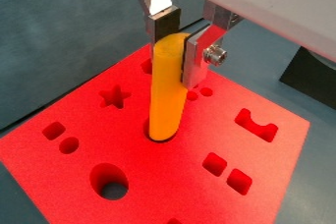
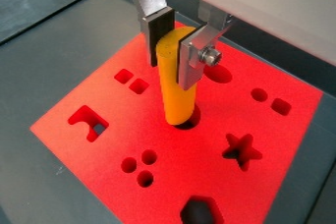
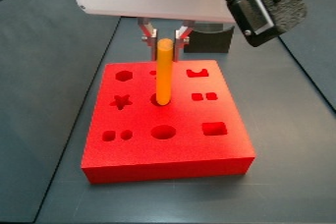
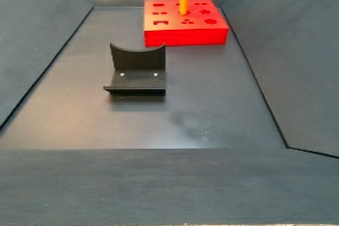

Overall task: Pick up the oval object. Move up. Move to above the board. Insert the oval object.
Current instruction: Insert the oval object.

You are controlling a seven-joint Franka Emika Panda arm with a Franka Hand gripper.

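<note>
Orange oval object (image 1: 165, 88), one, clenched upright by end effector (image 1: 179, 33) over one board (image 1: 79, 159).

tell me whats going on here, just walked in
A Panda arm's gripper is shut on the top end of the oval object, a slim orange-yellow peg, and holds it upright over the red board. In both wrist views the peg's lower end hovers just above a cut-out near the middle of the board, so insertion is yet to begin, with all of the peg above the surface. The dark fixture stands apart on the floor, nearer the side camera.
</note>
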